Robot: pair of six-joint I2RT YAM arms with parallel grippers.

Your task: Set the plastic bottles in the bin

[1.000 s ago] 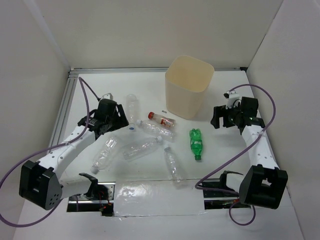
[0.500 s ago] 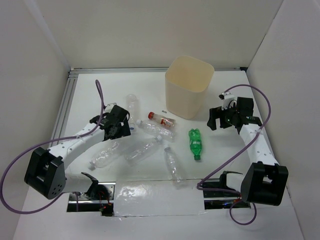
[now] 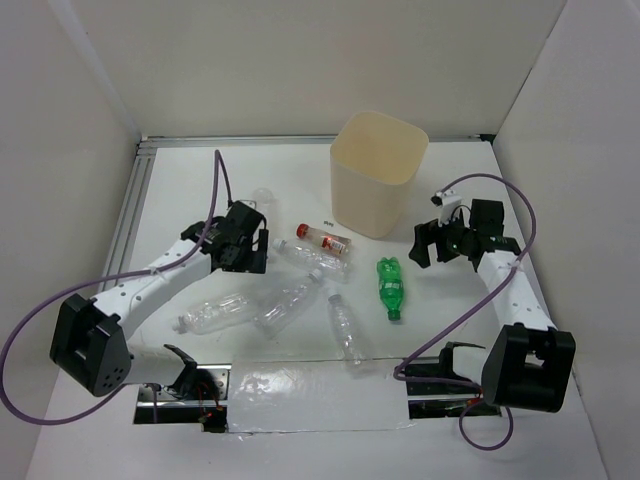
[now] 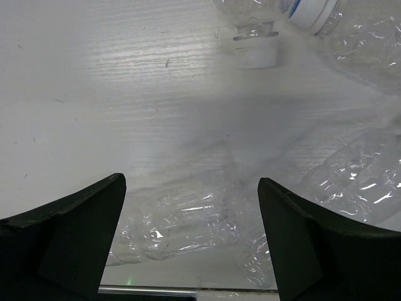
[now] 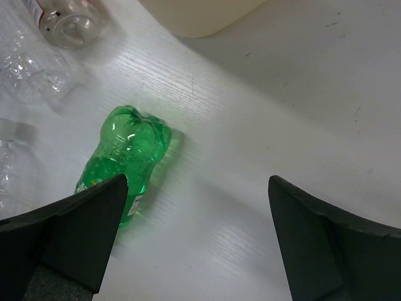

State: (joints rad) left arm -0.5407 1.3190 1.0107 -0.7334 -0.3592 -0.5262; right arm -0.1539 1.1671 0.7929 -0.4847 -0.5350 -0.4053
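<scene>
Seven plastic bottles (image 3: 312, 258) lie on the bench (image 3: 200, 170), all outside the bin (image 3: 372, 205), left of it and in front of it. Green bottle (image 3: 391, 287) lies on its side near the bin's front. Red-capped bottle (image 3: 323, 238) lies just left of the bin. Left jaws are wide and hold nothing, over clear bottles well left of the bin. Right jaws are wide and hold nothing, just right of the bin's front, with the green bottle (image 5: 125, 157) left of them.
</scene>
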